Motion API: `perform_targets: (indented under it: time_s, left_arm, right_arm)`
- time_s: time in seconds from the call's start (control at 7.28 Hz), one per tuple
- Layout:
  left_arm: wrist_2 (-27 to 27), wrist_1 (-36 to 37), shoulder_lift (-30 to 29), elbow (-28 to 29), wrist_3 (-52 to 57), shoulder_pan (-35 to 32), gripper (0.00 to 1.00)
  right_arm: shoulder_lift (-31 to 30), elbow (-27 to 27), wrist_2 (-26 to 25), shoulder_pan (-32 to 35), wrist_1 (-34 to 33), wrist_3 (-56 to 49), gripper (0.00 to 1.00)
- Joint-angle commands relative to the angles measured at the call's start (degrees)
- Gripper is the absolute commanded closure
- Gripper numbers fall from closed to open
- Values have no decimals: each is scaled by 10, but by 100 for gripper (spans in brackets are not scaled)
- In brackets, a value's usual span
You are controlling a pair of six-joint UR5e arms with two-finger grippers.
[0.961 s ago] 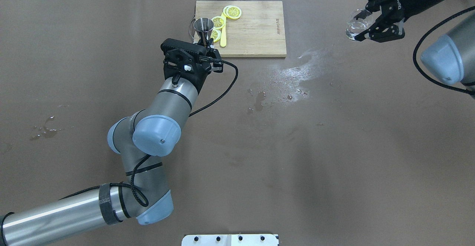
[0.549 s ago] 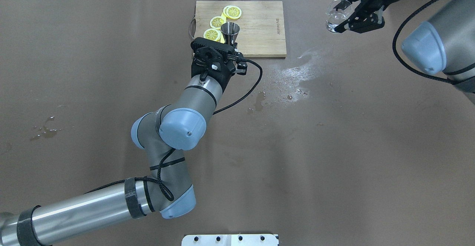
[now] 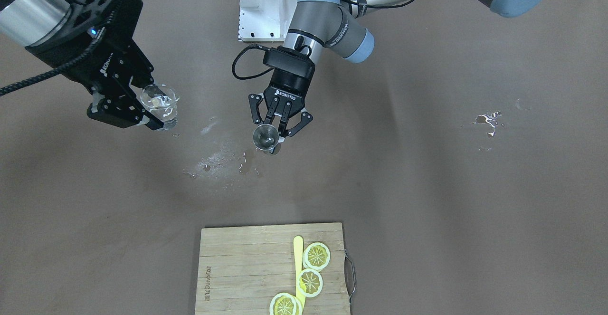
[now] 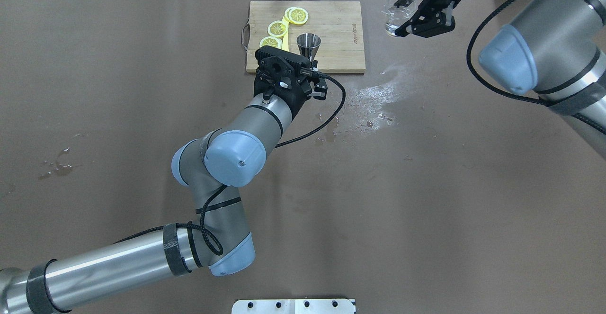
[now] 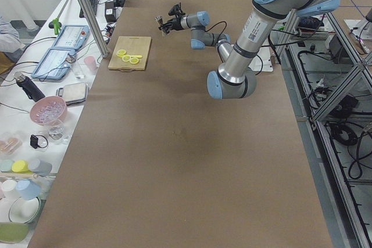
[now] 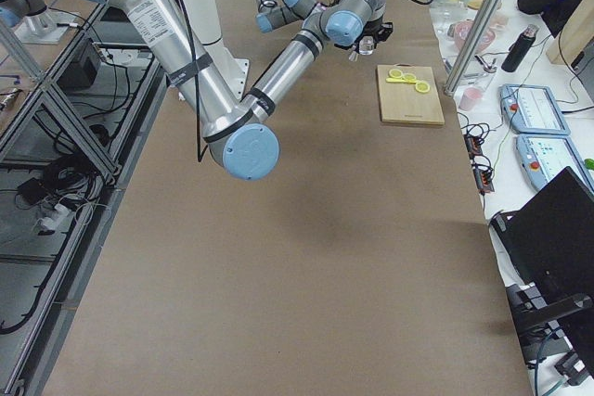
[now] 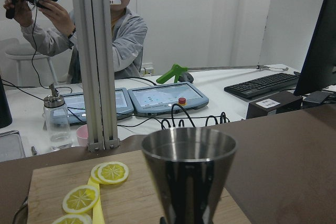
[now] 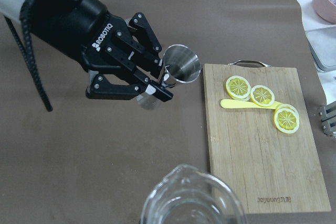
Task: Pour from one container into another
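Steel jigger (image 3: 264,137) gripped upright by the left hand (image 3: 275,139) — right hand (image 3: 151,107) clasps a glass beaker (image 3: 164,100) aloft.

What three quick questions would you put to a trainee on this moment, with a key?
1. True or false: the jigger in the left gripper is tipped mouth down.
2. What does the right gripper hold? A: a clear glass cup. B: a lemon slice. C: nothing.
3. Fill in: the lemon slices lie on the ____.

Key
1. False: it stands upright, mouth up, clamped at its waist.
2. A.
3. Cutting board.
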Motion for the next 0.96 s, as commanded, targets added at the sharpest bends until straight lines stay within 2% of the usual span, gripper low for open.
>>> perform_targets:
  time_s: [0.0, 0.41, 0.69, 0.82]
  left_arm:
    - [-9, -7, 1, -2, 1, -1, 100]
    - [-9, -23, 10, -5, 4, -3, 100]
    - [-9, -26, 14, -9, 3, -6, 100]
    - [-11, -25, 15, -10, 19, -16, 100]
  right_arm:
    - [51, -23, -54, -29, -61, -7, 100]
    - [75, -73, -57, -31, -93, -13, 100]
    - [127, -143, -57, -32, -94, -13, 100]
    - [146, -155, -58, -33, -112, -14, 100]
